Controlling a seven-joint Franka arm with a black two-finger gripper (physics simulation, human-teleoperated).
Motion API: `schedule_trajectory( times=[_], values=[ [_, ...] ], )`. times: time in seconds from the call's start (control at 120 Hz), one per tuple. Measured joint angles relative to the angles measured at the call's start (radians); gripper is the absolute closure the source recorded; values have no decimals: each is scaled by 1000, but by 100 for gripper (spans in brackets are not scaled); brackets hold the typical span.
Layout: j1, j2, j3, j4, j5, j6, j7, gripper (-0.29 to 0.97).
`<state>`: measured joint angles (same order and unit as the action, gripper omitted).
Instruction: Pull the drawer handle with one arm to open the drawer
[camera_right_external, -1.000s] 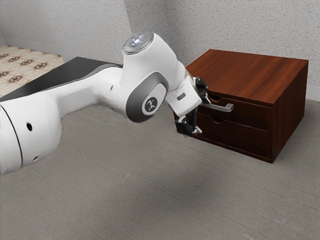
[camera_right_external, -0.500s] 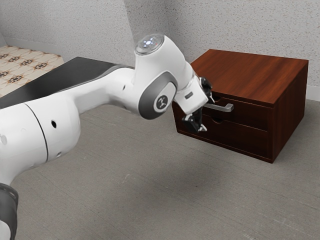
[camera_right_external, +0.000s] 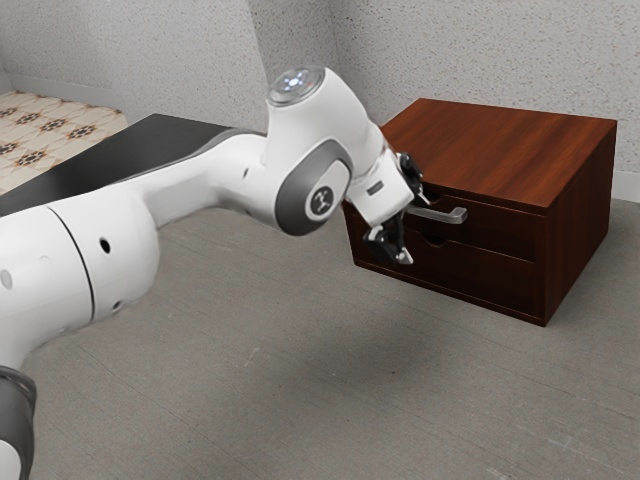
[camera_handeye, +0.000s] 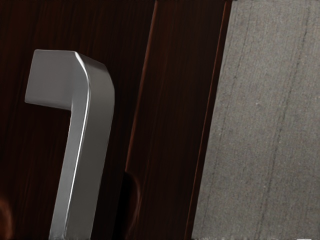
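a: where is the handle (camera_right_external: 447, 213) sitting right now?
b: it is lying across the front of the top drawer (camera_right_external: 500, 226), just under the top edge of the cabinet (camera_right_external: 500, 140), which is standing on the floor (camera_right_external: 300, 380) near the wall corner. the wrist view is looking at the handle (camera_handeye: 82, 150) from close up, with one bent end showing against the dark wood.
a: and what is the gripper (camera_right_external: 405, 212) doing?
b: it is hovering at the end of the handle toward the exterior view's left. its fingers are standing wide, one above the bar and one below, and neither seems to be pressing on it.
a: so how far along is the job looking?
b: the reach is looking done, and the rest is waiting. the top drawer's front is lining up with the lower drawer (camera_right_external: 480, 265), so i am judging it not yet pulled out. closing on the bar and drawing it away from the cabinet are remaining
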<state>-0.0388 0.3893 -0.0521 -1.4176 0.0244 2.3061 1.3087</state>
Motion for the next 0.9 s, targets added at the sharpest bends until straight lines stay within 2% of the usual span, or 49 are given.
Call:
schedule_trajectory(
  times=[0.117,0.433,0.592,0.9],
  values=[
    [0,-2,0,-1,-2,-2,0,19],
    [-2,-19,2,-14,-7,-14,1,29],
    [-3,-47,3,-41,-6,-23,1,37],
    [-3,-184,2,-206,-6,-23,-3,45]
  ],
)
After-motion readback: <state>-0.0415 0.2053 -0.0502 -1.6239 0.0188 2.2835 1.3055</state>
